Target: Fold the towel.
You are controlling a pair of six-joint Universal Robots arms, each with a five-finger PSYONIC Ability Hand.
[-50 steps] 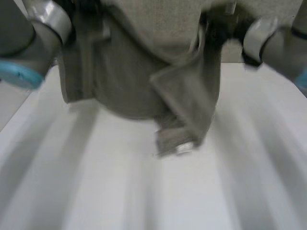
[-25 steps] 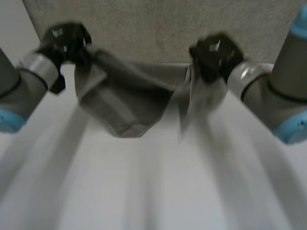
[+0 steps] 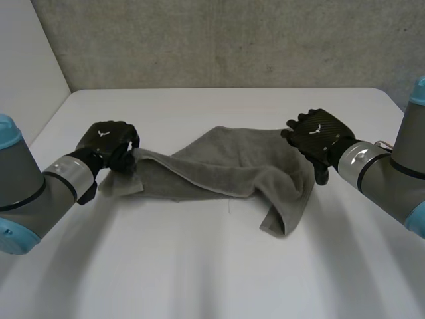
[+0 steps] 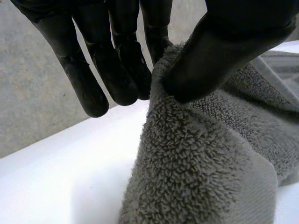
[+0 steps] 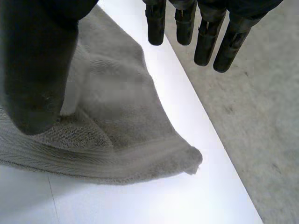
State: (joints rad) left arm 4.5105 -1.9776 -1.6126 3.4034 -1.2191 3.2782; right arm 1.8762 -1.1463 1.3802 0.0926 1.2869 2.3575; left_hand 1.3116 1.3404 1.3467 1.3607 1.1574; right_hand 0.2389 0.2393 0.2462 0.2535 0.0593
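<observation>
**Covered and cropped**

The left robot hand [image 3: 106,143] covers one corner of the towel [image 3: 219,163], the right robot hand [image 3: 319,136] part of the opposite edge. Both wrist views crop the towel. Whether the right thumb touches it is unclear.

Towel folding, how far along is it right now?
No neat fold is done: the grey towel lies rumpled on the white table. In hand: the left hand pinches one end; the right hand sits open at the other. Flattening and folding remain.
</observation>
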